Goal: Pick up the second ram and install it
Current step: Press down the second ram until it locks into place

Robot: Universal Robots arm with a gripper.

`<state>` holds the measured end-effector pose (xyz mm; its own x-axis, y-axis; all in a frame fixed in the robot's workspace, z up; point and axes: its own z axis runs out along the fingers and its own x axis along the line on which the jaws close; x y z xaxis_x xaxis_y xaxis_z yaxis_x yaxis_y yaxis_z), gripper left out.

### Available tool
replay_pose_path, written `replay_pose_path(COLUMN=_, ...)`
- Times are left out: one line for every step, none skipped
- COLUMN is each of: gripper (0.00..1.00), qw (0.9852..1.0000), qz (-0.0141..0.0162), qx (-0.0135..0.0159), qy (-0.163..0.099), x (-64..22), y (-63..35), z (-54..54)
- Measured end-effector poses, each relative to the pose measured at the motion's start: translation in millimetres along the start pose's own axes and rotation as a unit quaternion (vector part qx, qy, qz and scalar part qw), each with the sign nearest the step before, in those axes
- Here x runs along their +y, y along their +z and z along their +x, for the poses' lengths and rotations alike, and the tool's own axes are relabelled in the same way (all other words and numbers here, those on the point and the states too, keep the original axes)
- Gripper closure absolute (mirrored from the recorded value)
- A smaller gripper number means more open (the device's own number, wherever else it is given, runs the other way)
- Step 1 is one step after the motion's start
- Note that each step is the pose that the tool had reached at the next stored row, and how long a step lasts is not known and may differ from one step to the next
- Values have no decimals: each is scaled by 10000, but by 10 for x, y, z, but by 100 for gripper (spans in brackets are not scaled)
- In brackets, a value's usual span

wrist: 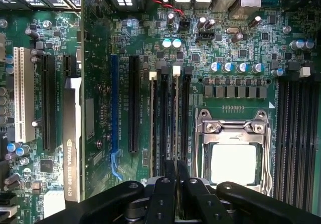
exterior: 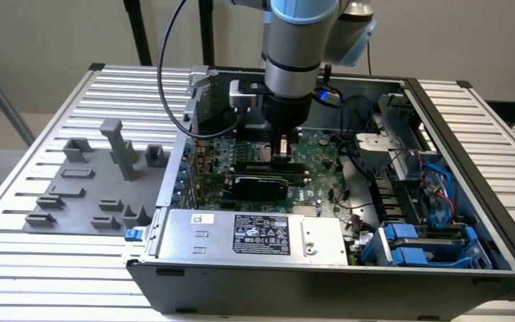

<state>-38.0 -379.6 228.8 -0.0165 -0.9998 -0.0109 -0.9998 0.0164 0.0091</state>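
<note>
Holder blocks (exterior: pixel 92 181): gray plastic, on the slatted table (exterior: pixel 25 268) at the exterior view's left, beside the open computer case (exterior: pixel 329 282).
Arm (exterior: pixel 298 54): reaches straight down into the case over the motherboard (exterior: pixel 320 168).
Gripper (exterior: pixel 281 149): low above the memory slots; in the wrist view (wrist: pixel 175 184) its black fingers (wrist: pixel 163 196) are pressed together on a thin edge.
Second ram (wrist: pixel 176 118): seen edge-on in the wrist view, standing in a black slot just beside another seated stick (wrist: pixel 152 123), with the fingers clamped on it.
Processor socket (wrist: pixel 233 153): metal-framed, on the far side of the slots from the graphics card (wrist: pixel 71 138); clear in the wrist view.
Power supply (exterior: pixel 257 236): silver box at the case's near edge, exterior view.
</note>
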Motion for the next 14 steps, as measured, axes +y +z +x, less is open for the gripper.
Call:
replay_pose_path(gripper=100, qw=10000, qz=0, qx=0, qy=3, x=1, y=2, z=-1)
replay_pose_path(gripper=100, qw=10000, qz=0, qx=0, qy=6, x=1, y=5, z=-2)
replay_pose_path(gripper=100, qw=10000, qz=0, qx=-1, qy=10, x=2, y=7, z=-3)
replay_pose_path(gripper=100, qw=10000, qz=0, qx=0, qy=14, x=2, y=10, z=-4)
replay_pose_path(gripper=100, qw=10000, qz=0, qx=-1, qy=18, x=3, y=12, z=-5)
replay_pose_path(gripper=100, qw=10000, qz=0, qx=-1, qy=22, x=3, y=15, z=-7)
replay_pose_path(gripper=100, qw=10000, qz=0, qx=0, qy=27, x=3, y=18, z=-9)
replay_pose_path(gripper=100, qw=10000, qz=0, qx=0, qy=31, x=3, y=21, z=-10)
replay_pose_path(gripper=100, qw=10000, qz=0, qx=0, qy=34, x=3, y=24, z=-12)
replay_pose_path(gripper=100, qw=10000, qz=0, qx=-1, qy=36, x=3, y=28, z=-14)
replay_pose_path(gripper=100, qw=10000, qz=1, qx=-1, qy=38, x=3, y=32, z=-15)
replay_pose_path(gripper=100, qw=10000, qz=1, qx=-1, qy=39, x=3, y=35, z=-15)
replay_pose_path(gripper=100, qw=10000, qz=0, qx=0, qy=39, x=3, y=36, z=-15)
replay_pose_path(gripper=100, qw=10000, qz=0, qx=0, qy=39, x=3, y=39, z=-15)
